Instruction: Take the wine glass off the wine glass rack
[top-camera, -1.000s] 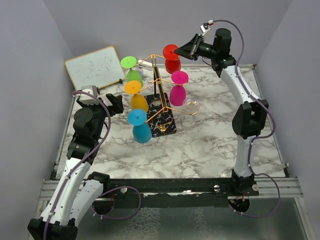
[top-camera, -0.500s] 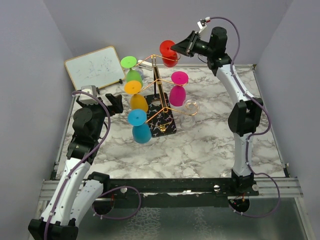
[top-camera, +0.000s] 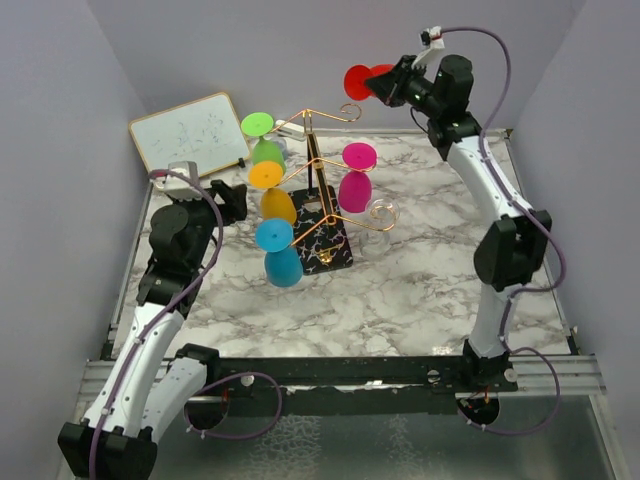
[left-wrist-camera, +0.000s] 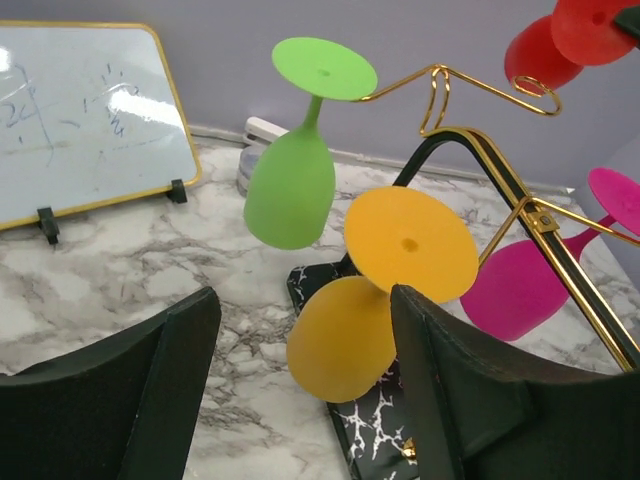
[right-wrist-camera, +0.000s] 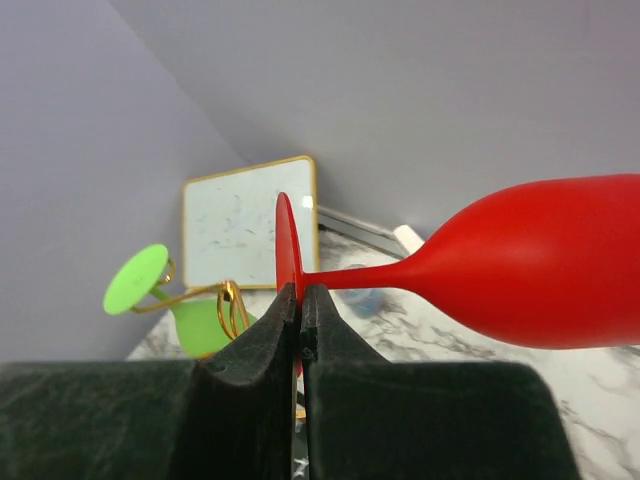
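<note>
At far left, on the marble-patterned table (top-camera: 430, 300): small whiteboard (top-camera: 190, 135), propped upright near the back wall. Just right of it: left gripper (top-camera: 233, 203), released and spread wide, nothing between its fingers (left-wrist-camera: 170, 380); aimed toward the hanging glasses, apart from all of them.

Centre: wine glass rack (top-camera: 335, 255), gold wire on a black white-veined base, standing upright on the table. Hung upside down by their feet from its left-hand arms, top to bottom: green glass (top-camera: 267, 152), orange glass (top-camera: 279, 205), blue glass (top-camera: 285, 266). On a right-hand arm: magenta glass (top-camera: 355, 190), likewise inverted. Topmost right-hand arm ending in a curl.

Upper right, beyond that curl and off the rack: red wine glass (top-camera: 358, 81), high above the table's back edge, lying roughly horizontal, foot on the rack side, bowl partly hidden behind the gripper in the overhead view.

Far right: right gripper (top-camera: 390, 85), clenched on the foot of the red wine glass, fingers (right-wrist-camera: 255, 340) pressed nearly together around it. From the right wrist: foot edge-on, bowl filling the right side.
</note>
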